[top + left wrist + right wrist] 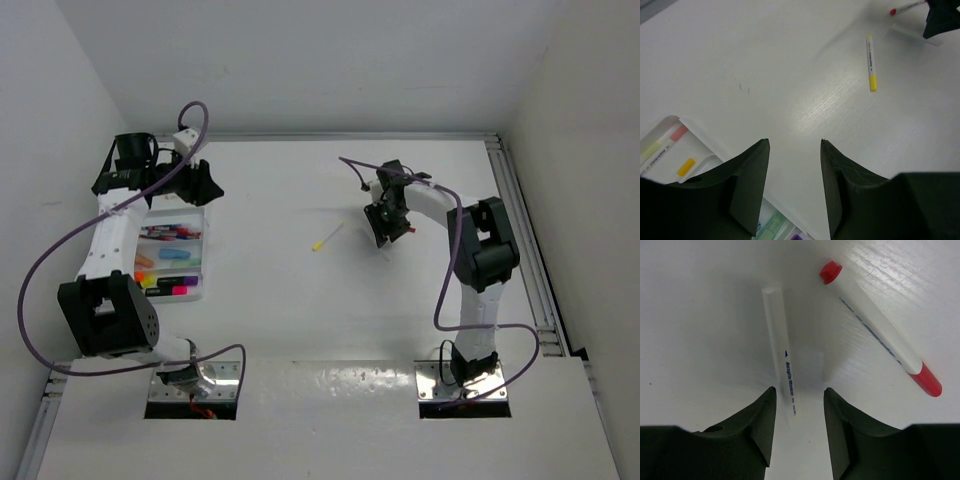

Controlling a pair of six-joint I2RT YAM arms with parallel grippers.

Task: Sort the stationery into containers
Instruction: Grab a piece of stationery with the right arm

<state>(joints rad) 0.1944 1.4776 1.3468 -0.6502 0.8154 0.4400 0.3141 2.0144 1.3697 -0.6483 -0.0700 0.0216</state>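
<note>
Status: R gripper (799, 392) sits low over the table w/ jaws partway apart, straddling the near end of a white pen (780, 340). Nothing gripped: clear gap on both sides of the barrel. The pen runs straight out ahead of the fingers, so the jaws stand square across it. Prob. lined up that way for a clean pinch near one end.

Red-capped pen (880, 340) lies just off the right-hand finger in the wrist view, angled away and not touching the white one. It's close enough that the finger could nudge it, imo.

L gripper (792, 145) is also apart and empty, hanging at the far corner of the white divided tray (195, 213). The tray is below and behind its fingers. It's on the move, not parked.

Yellow-capped pen (870, 62) lies loose on the table well ahead of L and to its right, between the two hands.

Tray holds several highlighters (170, 287) in its compartments. Three pens are visible outside it, so the sort looks nearly done.

Risk for the pinch: thin, round barrel may roll if not centred.
</note>
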